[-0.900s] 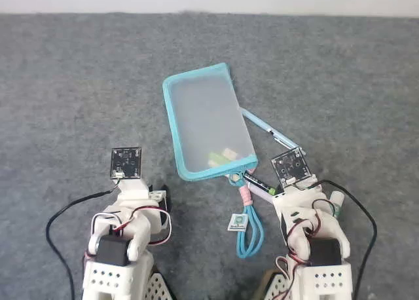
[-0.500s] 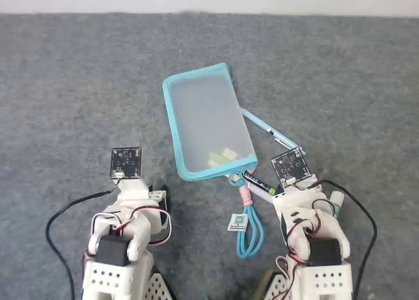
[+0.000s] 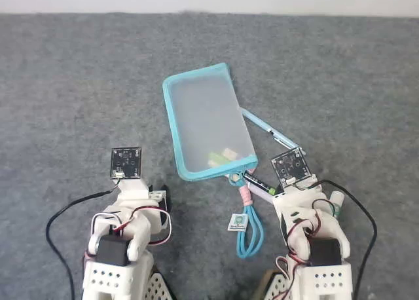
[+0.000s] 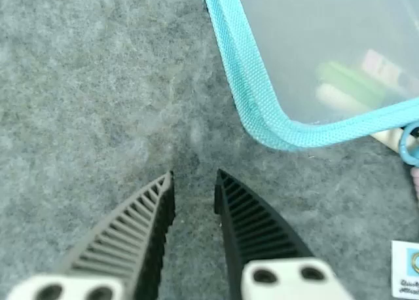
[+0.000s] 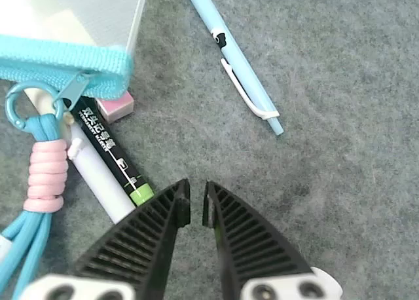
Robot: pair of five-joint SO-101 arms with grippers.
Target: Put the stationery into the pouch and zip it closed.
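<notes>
The translucent pouch (image 3: pixel 206 120) with a teal rim lies flat in the middle of the mat, with a few small green and cream items (image 3: pixel 222 157) inside its near end. A light blue pen (image 3: pixel 268 130) lies along its right side. By the pouch's near right corner lie a black marker (image 5: pixel 111 152), a white pen (image 5: pixel 98 182) and a pink eraser (image 5: pixel 114 107), next to the zip's ring pull (image 5: pixel 23 107). My left gripper (image 4: pixel 194 179) is slightly open over bare mat, short of the pouch's near left corner (image 4: pixel 262 116). My right gripper (image 5: pixel 196 192) is almost shut and empty, beside the marker's tip.
A blue cord loop (image 3: pixel 250 231) with a pink wrap (image 5: pixel 49 175) and a small paper tag (image 3: pixel 237 223) trails from the zip pull towards the right arm's base. Grey mat (image 3: pixel 78 84) stretches to the left and far side of the pouch.
</notes>
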